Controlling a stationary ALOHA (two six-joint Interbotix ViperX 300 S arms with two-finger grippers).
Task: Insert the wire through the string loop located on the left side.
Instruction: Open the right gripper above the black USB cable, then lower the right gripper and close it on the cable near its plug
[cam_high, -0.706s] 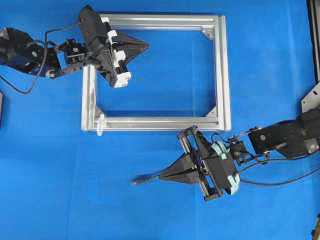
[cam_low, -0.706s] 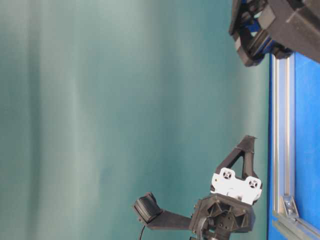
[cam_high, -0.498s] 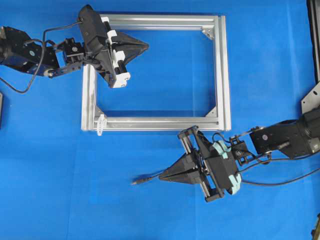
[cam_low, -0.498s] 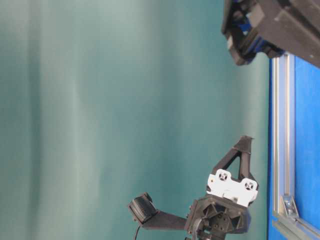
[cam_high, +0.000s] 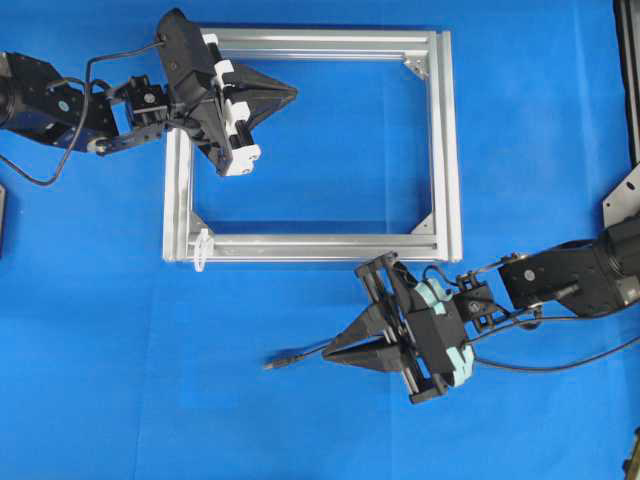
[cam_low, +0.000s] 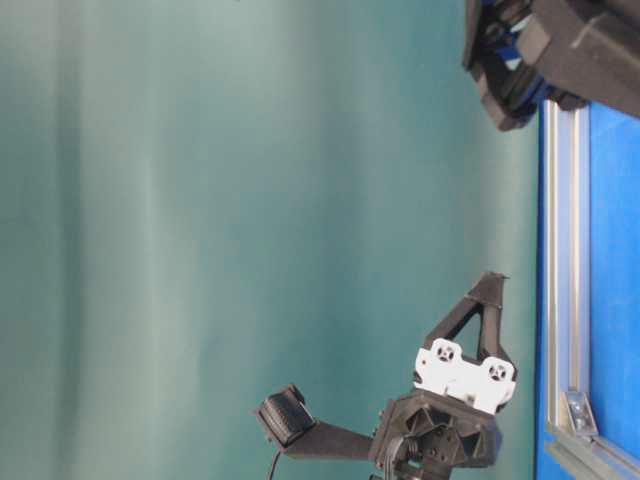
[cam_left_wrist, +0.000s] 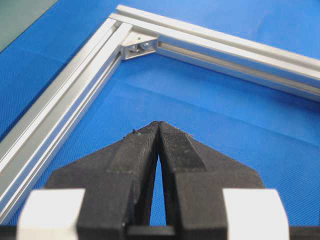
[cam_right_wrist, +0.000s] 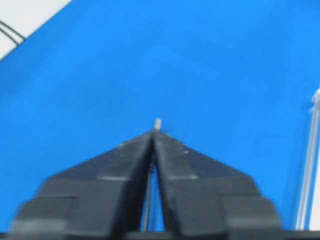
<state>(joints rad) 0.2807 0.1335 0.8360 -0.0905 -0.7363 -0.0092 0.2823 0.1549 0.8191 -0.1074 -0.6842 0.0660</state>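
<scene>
Clearly the right claw (cam_high: 335, 354) is just above the wire (cam_high: 296, 357), its plug pointing left along the tabletop (cam_high: 120, 380). Up and left of that tip, well apart, the string loop (cam_high: 202, 249) hangs on the frame's corner. The left claw (cam_high: 290, 93) hovers, pressed together and empty.
</scene>
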